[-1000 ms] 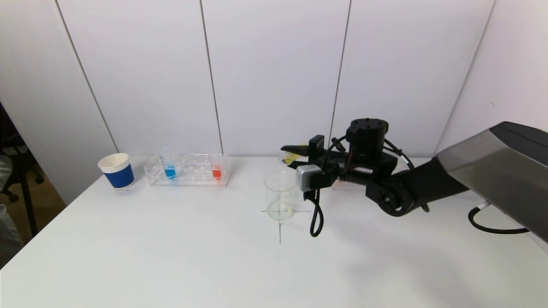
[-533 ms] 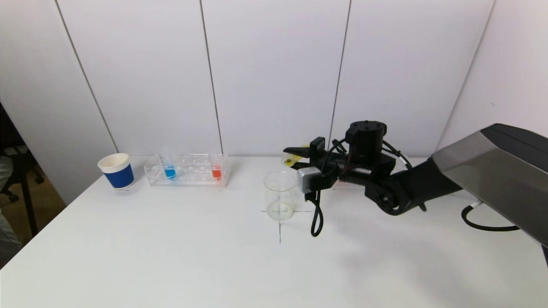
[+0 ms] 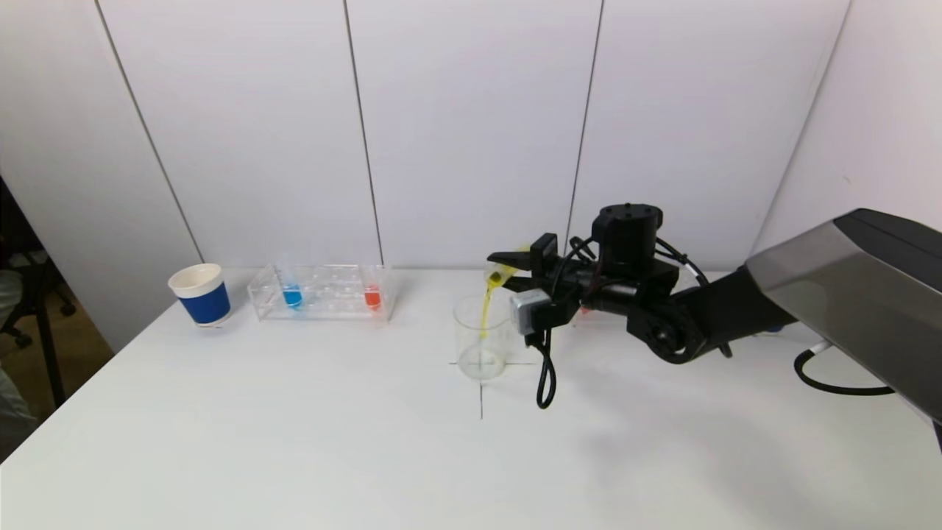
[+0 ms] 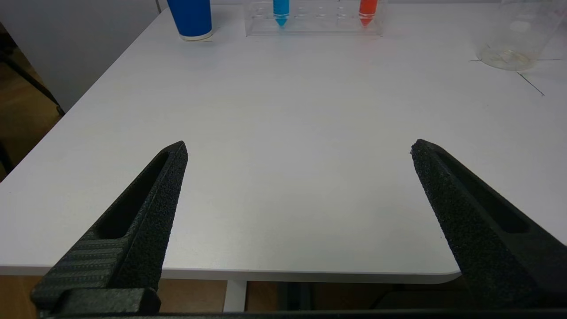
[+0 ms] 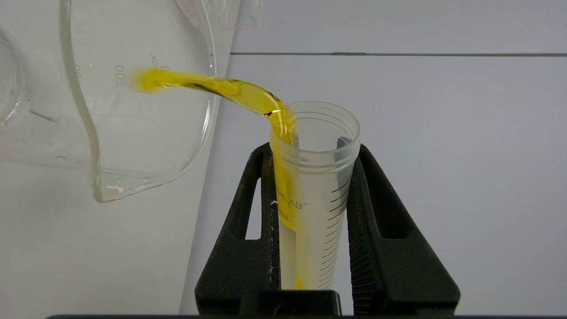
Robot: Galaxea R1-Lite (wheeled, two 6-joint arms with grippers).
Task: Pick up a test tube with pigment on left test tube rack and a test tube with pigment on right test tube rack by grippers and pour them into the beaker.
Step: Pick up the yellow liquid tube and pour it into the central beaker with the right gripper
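Note:
My right gripper (image 3: 508, 269) is shut on a clear test tube (image 5: 312, 195) with yellow pigment, tipped sideways over the glass beaker (image 3: 482, 337). A yellow stream (image 3: 486, 309) runs from the tube's mouth into the beaker; the stream (image 5: 212, 86) and the beaker rim (image 5: 208, 110) also show in the right wrist view. The left clear rack (image 3: 324, 293) holds a blue tube (image 3: 292, 295) and a red tube (image 3: 372, 297). My left gripper (image 4: 299, 148) is open and empty, low over the table's near edge, out of the head view.
A blue paper cup (image 3: 200, 294) stands left of the left rack. The right rack is mostly hidden behind my right arm (image 3: 699, 316). A black cable (image 3: 544, 375) hangs from the right wrist down to the table beside the beaker.
The right gripper has tipped the tube further, and yellow liquid now streams into the beaker, where none flowed before. The left gripper shows no change.

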